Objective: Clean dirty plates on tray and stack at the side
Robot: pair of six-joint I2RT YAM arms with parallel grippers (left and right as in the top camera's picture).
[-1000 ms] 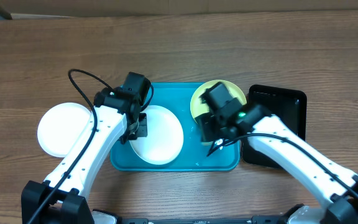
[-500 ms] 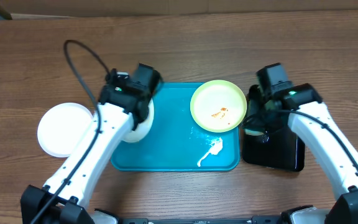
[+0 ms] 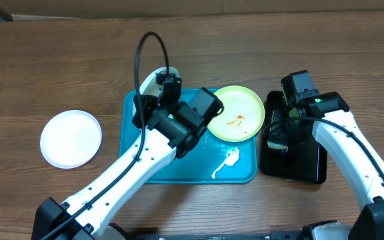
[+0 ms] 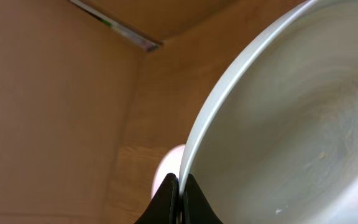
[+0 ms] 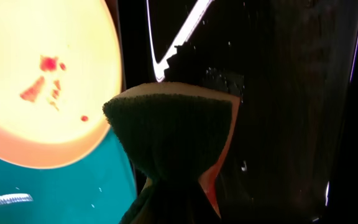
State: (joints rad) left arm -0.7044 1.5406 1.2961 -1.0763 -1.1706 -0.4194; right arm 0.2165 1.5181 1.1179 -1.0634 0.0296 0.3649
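- left gripper (image 4: pixel 179 198) is pinching the rim of a smooth white plate (image 4: pixel 291 124), which is tilting up on edge above its fingers
- right gripper (image 5: pixel 174 199) is squeezing a coarse dark sponge (image 5: pixel 173 130) over a glossy black tray (image 5: pixel 291 93)
- round, smeared yellow-green plate (image 5: pixel 36 74) is lying flat on the blue tray (image 5: pixel 73 186), left of the right gripper

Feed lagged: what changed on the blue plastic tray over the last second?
The left gripper has lifted the round white plate off the blue tray, tilted, toward its far-left corner. The right gripper carried the green-faced sponge from the yellow-green plate to over the black glossy tray. Unchanged: yellow-green plate, the white plate on the table.
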